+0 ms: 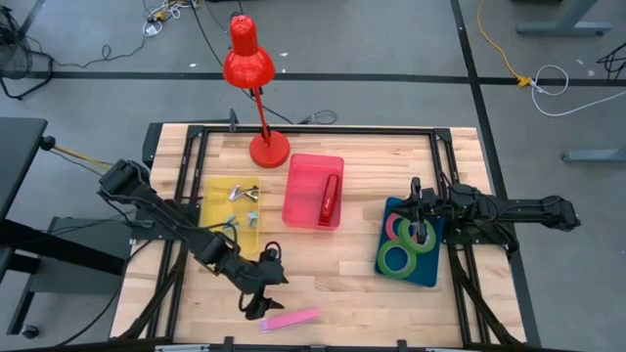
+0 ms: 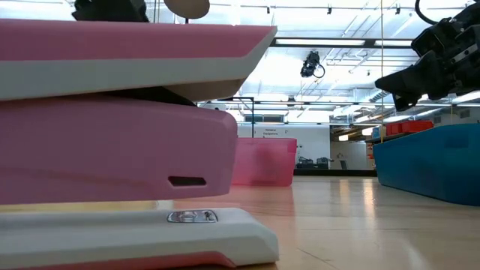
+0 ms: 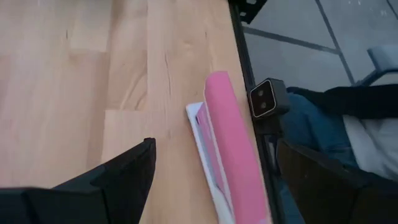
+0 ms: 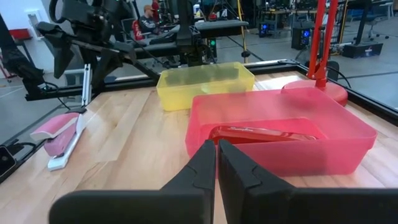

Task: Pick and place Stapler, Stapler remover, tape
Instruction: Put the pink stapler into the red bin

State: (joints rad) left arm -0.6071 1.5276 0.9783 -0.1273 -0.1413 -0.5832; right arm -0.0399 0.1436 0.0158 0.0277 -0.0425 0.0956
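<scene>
A pink and white stapler (image 1: 290, 319) lies flat on the table near the front edge; it also shows in the left wrist view (image 3: 227, 155) and fills the low view (image 2: 120, 135). My left gripper (image 1: 258, 299) hangs open just left of it, and its fingers (image 3: 124, 177) stand wide above the table without touching. Two green tape rolls (image 1: 396, 259) and a pinkish-red one (image 1: 401, 227) lie in a blue bin (image 1: 430, 274). My right gripper (image 1: 419, 220) is shut and empty (image 4: 216, 163) above that bin, over the rolls.
A yellow bin (image 1: 217, 196) holds small metal staple removers (image 1: 245, 194). A pink-red bin (image 1: 298, 191) holds a red stapler (image 1: 330, 198). A red desk lamp (image 1: 249, 59) stands at the back. Bare wood lies between the bins and the front edge.
</scene>
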